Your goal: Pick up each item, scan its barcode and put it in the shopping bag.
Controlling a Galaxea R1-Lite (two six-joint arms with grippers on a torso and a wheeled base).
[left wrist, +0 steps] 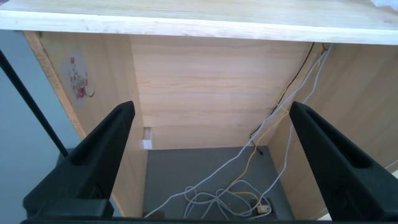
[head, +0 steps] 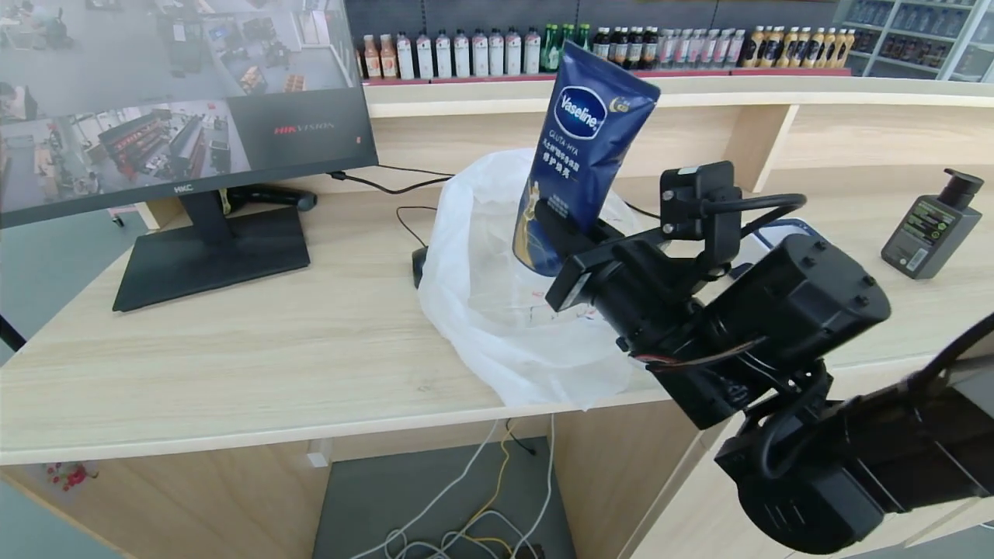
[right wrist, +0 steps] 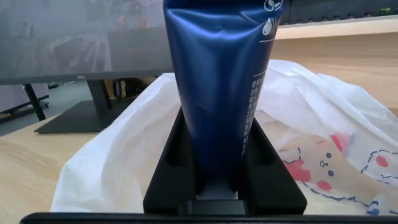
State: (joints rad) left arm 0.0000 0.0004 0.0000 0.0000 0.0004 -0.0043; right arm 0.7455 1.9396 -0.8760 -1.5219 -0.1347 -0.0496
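A dark blue lotion tube (head: 578, 147) stands upright in my right gripper (head: 571, 229), which is shut on its lower end above the white plastic shopping bag (head: 497, 295). From the right wrist, the tube (right wrist: 217, 93) rises between the two black fingers (right wrist: 177, 149), with the bag (right wrist: 323, 143) spread on the counter behind and below it. A dark grey pump bottle (head: 932, 229) stands on the counter at the far right. My left gripper (left wrist: 211, 155) hangs open below the counter edge, facing the space under the desk, with nothing between its fingers.
A monitor (head: 178, 101) on a black stand occupies the counter's left. A black cable (head: 396, 186) and a small black device (head: 419, 264) lie just left of the bag. A raised wooden ledge (head: 776, 97) runs behind. Loose cables (left wrist: 230, 193) lie on the floor under the desk.
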